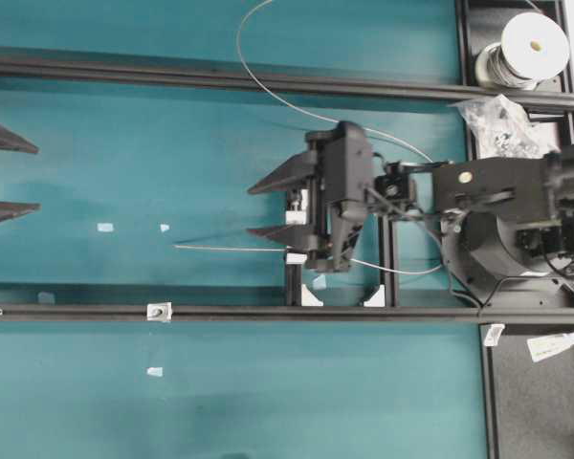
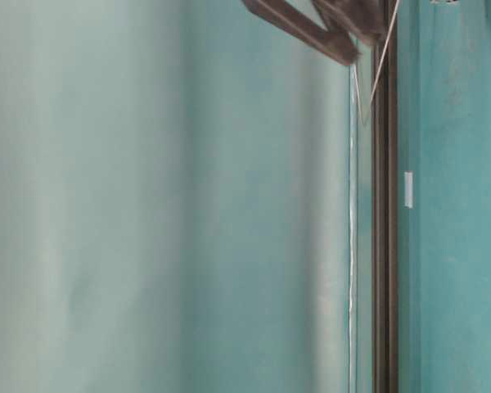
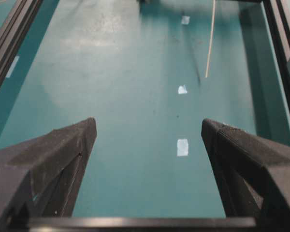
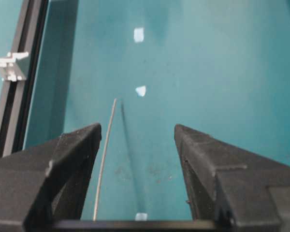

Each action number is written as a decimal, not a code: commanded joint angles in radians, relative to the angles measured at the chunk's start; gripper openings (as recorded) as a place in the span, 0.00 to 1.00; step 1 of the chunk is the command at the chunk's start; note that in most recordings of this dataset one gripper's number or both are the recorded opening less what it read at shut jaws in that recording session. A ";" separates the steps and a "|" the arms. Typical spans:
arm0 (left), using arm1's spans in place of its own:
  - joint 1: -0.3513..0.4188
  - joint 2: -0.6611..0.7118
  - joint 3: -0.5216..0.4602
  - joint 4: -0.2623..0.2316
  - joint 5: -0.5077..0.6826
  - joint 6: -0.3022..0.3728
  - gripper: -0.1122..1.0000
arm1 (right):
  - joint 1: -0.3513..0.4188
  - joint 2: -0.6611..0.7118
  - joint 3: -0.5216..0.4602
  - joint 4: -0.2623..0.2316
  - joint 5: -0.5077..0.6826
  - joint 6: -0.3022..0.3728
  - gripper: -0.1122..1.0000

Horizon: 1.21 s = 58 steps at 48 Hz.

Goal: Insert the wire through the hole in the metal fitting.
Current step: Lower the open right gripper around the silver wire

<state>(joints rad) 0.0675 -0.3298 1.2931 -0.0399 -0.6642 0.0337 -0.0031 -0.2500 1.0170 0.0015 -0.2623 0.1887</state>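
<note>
Looking down from overhead, we see the wire (image 1: 231, 249) as a thin, stiff silver line with its straight free end pointing left over the table (image 1: 220, 153), the rest curving back past the right gripper (image 1: 270, 208) and up toward a spool (image 1: 528, 50) at the top right. That gripper's black wedge-shaped fingers stand spread, and nothing sits between them. The wire runs just beside the lower finger; we cannot tell if it touches.

The metal fitting (image 1: 159, 311), small, shiny and squarish, sits on the black rail (image 1: 268, 313) that crosses the table, well apart from the wire's tip. Its hole (image 1: 159, 311) shows only as a dark speck.

The table is a matte teal sheet, scuffed and dotted with white tape scraps (image 1: 104, 228). A crumpled clear bag (image 1: 502, 124) lies near the spool.

From the right wrist camera we get the rough, grainy surface of the fingers and the wire slipping along by the left-hand one. The left wrist camera shows the left gripper (image 3: 149, 133) spread wide over bare table, with the wire's tip far ahead. Overhead, only its finger points (image 1: 19, 145) poke in at the left edge. The table-level view is mostly blurred teal.
</note>
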 commanded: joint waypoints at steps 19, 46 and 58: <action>-0.003 0.008 -0.008 0.003 -0.015 0.002 0.84 | 0.032 0.097 -0.061 0.000 -0.009 0.025 0.68; -0.006 0.009 -0.005 0.003 -0.015 0.002 0.84 | 0.044 0.193 -0.089 0.000 -0.012 0.071 0.68; -0.006 0.009 -0.005 0.003 -0.015 0.002 0.84 | 0.054 0.250 -0.117 0.000 -0.015 0.080 0.68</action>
<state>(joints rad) 0.0644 -0.3160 1.2947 -0.0399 -0.6703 0.0353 0.0476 -0.0015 0.9235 0.0015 -0.2654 0.2638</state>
